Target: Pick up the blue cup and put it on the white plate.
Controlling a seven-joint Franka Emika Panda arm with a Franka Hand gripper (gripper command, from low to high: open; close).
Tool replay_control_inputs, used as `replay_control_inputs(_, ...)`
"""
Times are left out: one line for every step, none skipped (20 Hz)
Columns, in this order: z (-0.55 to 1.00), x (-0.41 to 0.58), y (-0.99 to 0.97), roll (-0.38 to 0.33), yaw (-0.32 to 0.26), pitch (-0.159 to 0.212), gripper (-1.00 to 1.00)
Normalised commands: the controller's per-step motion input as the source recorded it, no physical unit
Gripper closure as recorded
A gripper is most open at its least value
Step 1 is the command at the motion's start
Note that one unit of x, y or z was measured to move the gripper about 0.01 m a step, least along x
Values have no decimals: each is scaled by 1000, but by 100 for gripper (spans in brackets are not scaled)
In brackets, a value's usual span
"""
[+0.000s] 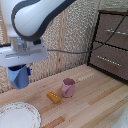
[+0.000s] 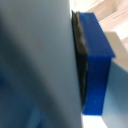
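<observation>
While the white plate (image 1: pixel 19 116) lies at the exterior view's lower left on the wooden counter (image 1: pixel 95 100), the blue cup (image 1: pixel 19 76) is held above it, clear of the surface, grasped by the hand (image 1: pixel 20 70). Further right, an orange block (image 1: pixel 54 97) and a pink cup (image 1: pixel 68 87) are seen standing near each other. A dark drawer unit (image 1: pixel 112 42) is seen at the far right.
</observation>
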Motion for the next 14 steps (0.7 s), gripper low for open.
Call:
replay_control_inputs(-583, 0, 443, -138, 9, -88, 100)
replay_control_inputs(-603, 0, 434, -149, 6, -79, 100)
replay_control_inputs(-623, 17, 409, -155, 9, -71, 100)
replay_control_inputs(-631, 29, 386, -154, 6, -74, 100)
replay_control_inputs(-657, 20, 400, -158, 9, -74, 100)
replay_control_inputs(-651, 29, 383, -155, 16, -69, 100)
replay_control_inputs(-646, 31, 400, -155, 22, -70, 100)
replay_control_inputs(-609, 43, 380, -148, 29, -69, 100)
replay_control_inputs(-566, 54, 357, -142, 36, -61, 100)
replay_control_inputs(-506, 54, 354, -133, 40, -51, 100)
replay_control_inputs(-440, 54, 363, -114, 42, -45, 100)
replay_control_inputs(-374, 20, 377, -93, 44, -33, 100)
replay_control_inputs(-306, 0, 366, -70, 58, -27, 100)
replay_control_inputs(-283, 0, 337, -56, 74, -27, 100)
